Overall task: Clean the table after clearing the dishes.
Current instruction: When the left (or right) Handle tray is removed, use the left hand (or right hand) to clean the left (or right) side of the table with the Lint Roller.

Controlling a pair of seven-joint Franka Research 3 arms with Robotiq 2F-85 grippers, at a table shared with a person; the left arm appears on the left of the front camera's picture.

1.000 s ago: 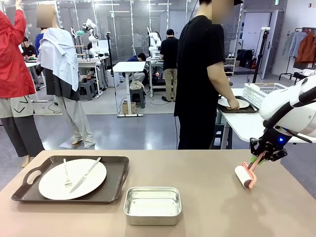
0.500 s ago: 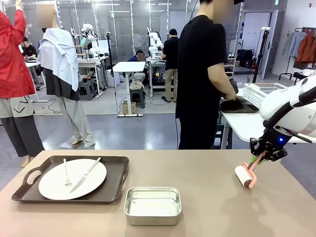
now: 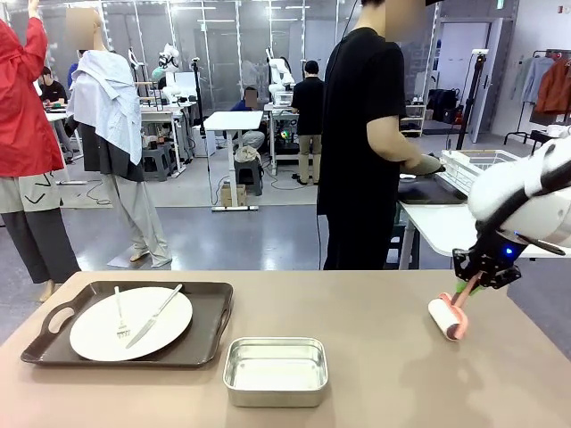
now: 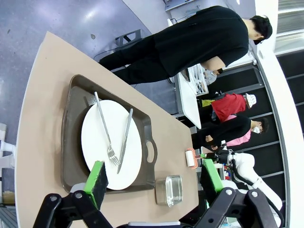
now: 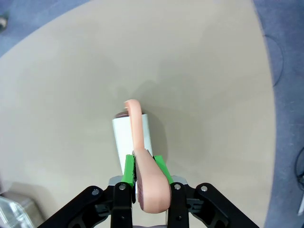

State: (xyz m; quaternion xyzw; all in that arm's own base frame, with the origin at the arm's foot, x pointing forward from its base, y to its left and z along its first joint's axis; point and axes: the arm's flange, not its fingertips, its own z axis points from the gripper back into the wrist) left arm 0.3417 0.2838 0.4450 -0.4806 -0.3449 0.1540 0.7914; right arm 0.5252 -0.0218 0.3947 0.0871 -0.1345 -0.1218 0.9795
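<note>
Starting at the right gripper [image 3: 467, 285] [image 5: 145, 167], its green pads were seen clamped tight on the pink handle of a lint roller [image 3: 446, 318] [image 5: 133, 130]. The roller's white drum was pointed down and away from the wrist, at the right-hand part of the table [image 3: 375, 357] [image 5: 190, 71]. Whether the drum was pressed to the top or held just above it could not be told.

The left gripper [image 4: 153, 171] was held high over the table [image 4: 38, 118] with its jaws spread wide and nothing between them.

Below it, at the robot's left end of the table, a dark brown handled tray [image 3: 214, 299] [image 4: 71, 95] was laid flat. A round white plate [image 3: 89, 334] [image 4: 95, 137] was set in it, with a fork [image 3: 120, 316] [image 4: 104, 128] and a knife [image 3: 156, 314] [image 4: 125, 140] lying across the plate. Just beside the tray, toward the middle of the near edge, a small steel pan [image 3: 275, 343] [image 4: 173, 190] was placed, well apart from the roller.

Beyond the far edge, a person [image 3: 361, 134] [image 4: 190, 42] in black was turned toward a smaller white table [image 3: 437, 223]. On it a second dark tray [image 3: 428, 192] lay beside a wire rack [image 3: 477, 165], with one hand over it.
</note>
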